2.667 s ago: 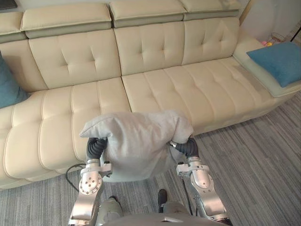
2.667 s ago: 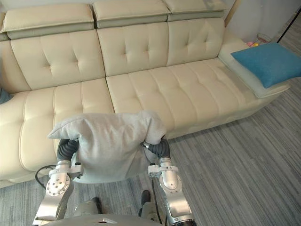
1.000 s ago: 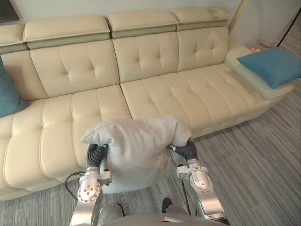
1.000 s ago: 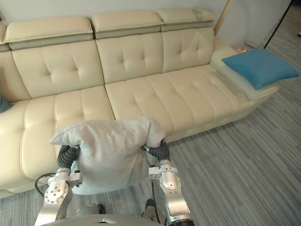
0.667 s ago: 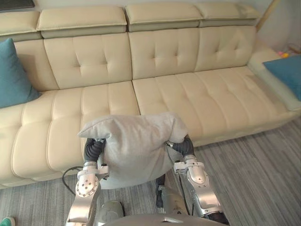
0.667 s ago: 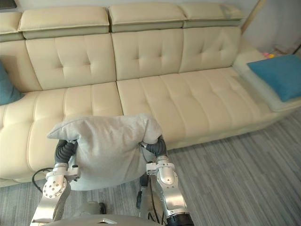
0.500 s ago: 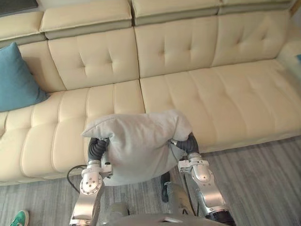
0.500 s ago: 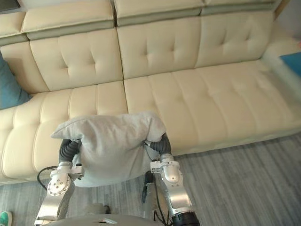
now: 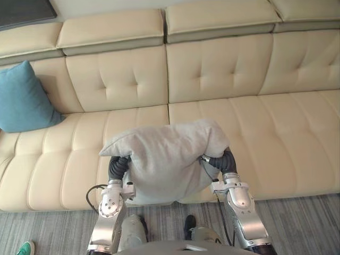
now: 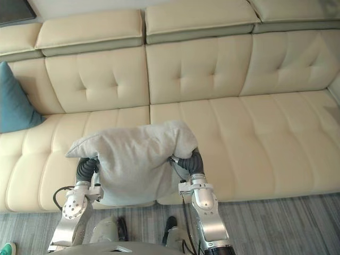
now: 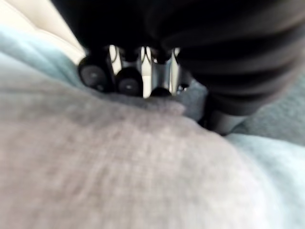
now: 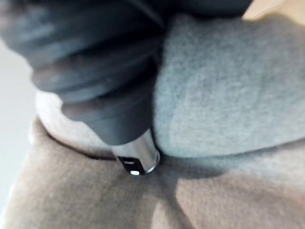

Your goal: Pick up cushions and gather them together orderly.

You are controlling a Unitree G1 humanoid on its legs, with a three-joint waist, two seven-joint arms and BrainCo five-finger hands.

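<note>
A light grey cushion (image 9: pixel 164 159) hangs in front of the cream sofa (image 9: pixel 276 133), held up between my two hands. Its upper corners drape over both of them. My left hand (image 9: pixel 118 166) grips its left side; in the left wrist view the fingers (image 11: pixel 119 78) dig into the grey cloth (image 11: pixel 119 167). My right hand (image 9: pixel 226 161) grips the right side, its thumb (image 12: pixel 138 160) sunk into a fold of the cushion (image 12: pixel 224 86). A teal cushion (image 9: pixel 24 101) leans against the sofa's backrest at the far left.
The sofa's long seat runs across the whole view behind the held cushion. Grey striped carpet (image 9: pixel 303 218) lies in front of it. A person's teal shoe (image 9: pixel 24 248) shows at the lower left corner. A dark object (image 9: pixel 24 11) sits behind the sofa at the upper left.
The camera has swung left: the blue cushion at the sofa's right end has left the view and the teal one at the left has come in. The grey cushion stays gripped as before.
</note>
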